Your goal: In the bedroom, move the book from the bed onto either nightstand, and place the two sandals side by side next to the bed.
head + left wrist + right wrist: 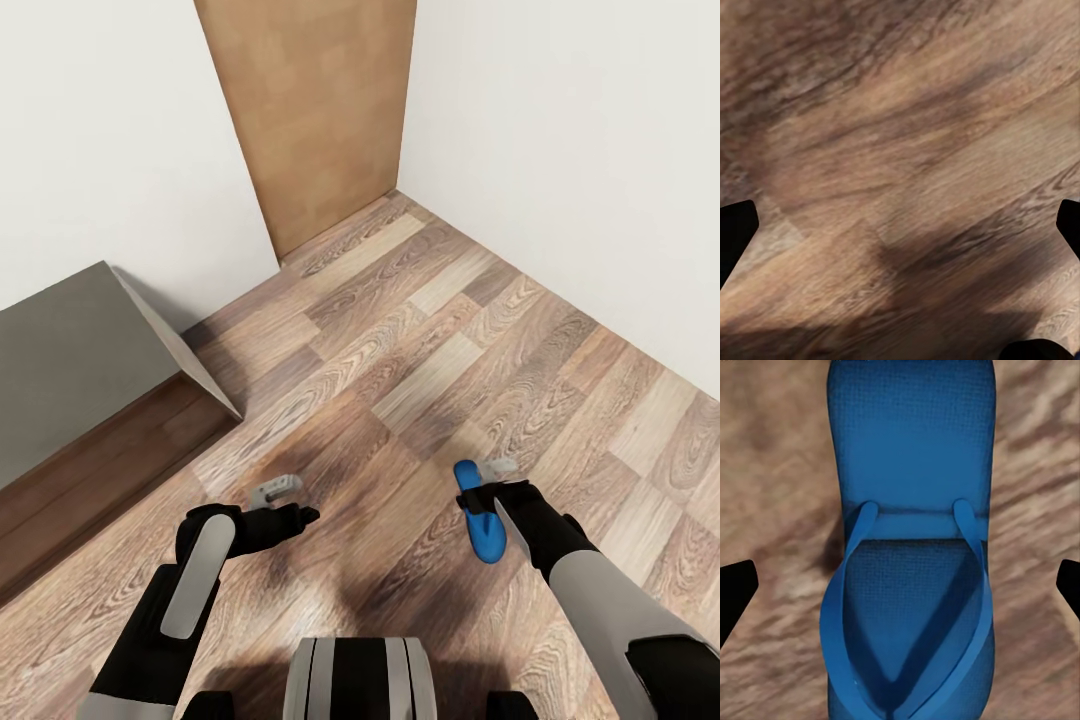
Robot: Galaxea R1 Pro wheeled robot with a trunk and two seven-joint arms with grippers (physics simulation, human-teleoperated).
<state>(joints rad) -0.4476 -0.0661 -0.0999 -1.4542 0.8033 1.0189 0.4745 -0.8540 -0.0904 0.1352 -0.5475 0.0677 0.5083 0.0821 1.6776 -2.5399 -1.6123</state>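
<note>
Right tool (492,478): hanging low over the wood-plank floor (430,330), directly above one blue sandal (479,512); in the right wrist view its two dark fingertips (735,600) are standing wide apart at either side of the sandal (907,547), not touching it, so the tool is released and grasping nothing. Sandal: lying flat on the floor, sole down, thin blue straps (844,585) facing up and running together toward one end; in the head view part of it is being covered by the right arm (600,590). Left tool (282,502): hanging low over bare floor, level with the right tool and well apart from it; in the left wrist view its fingertips (735,232) are sitting at the two far edges with plank floor (900,150) between them, released and grasping nothing. Left arm (195,580): reaching forward from the robot's left side, dark with a pale grey panel. Low cabinet: standing on the robot's left, its flat grey top and brown wood front showing, well apart from the sandal. Walls (560,140): white, meeting the floor ahead and on the right. Door panel (320,110): light brown wood, standing in the far corner ahead. Robot trunk (358,680): showing at the near edge between the two arms.
</note>
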